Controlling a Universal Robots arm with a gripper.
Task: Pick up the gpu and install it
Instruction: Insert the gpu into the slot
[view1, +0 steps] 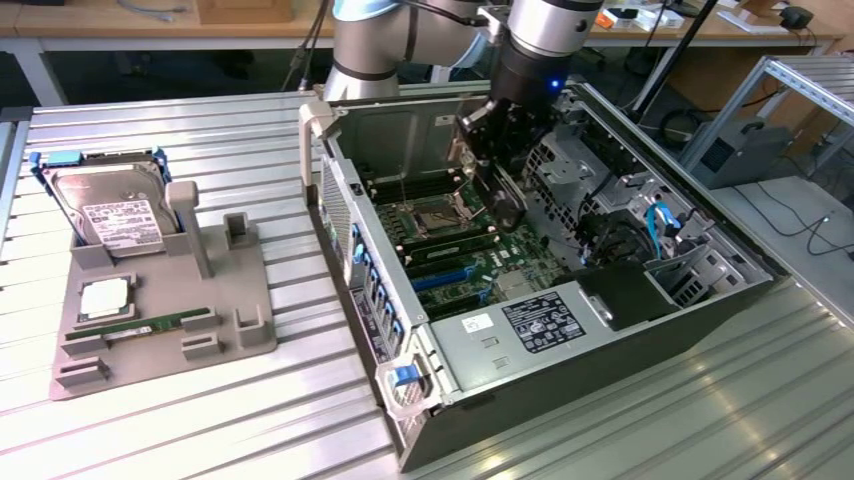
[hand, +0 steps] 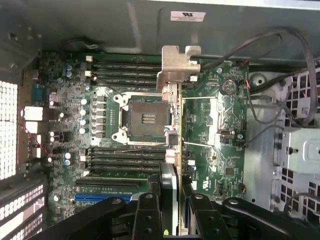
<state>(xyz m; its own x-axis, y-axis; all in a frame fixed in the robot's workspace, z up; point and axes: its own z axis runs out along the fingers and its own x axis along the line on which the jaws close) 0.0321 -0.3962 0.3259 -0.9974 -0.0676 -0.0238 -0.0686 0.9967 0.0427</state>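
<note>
My gripper (view1: 491, 150) hangs inside the open computer case (view1: 400, 385), shut on the gpu (view1: 505, 195), a thin black card held on edge above the green motherboard (view1: 461, 245). In the wrist view the gpu (hand: 175, 125) appears edge-on, running away from my gripper (hand: 175, 202), with its silver bracket (hand: 178, 62) at the far end. It hovers beside the empty CPU socket (hand: 147, 118). The black fingers (hand: 147, 210) press against the card from both sides. Whether the card touches the board I cannot tell.
Blue expansion slots (view1: 447, 280) lie on the board toward the case's rear. Drive cages and cables (view1: 654, 230) crowd the exterior view's right side of the case. On the exterior view's left a grey holder (view1: 240, 320) carries a hard drive (view1: 118, 215) and a green memory stick (view1: 140, 325).
</note>
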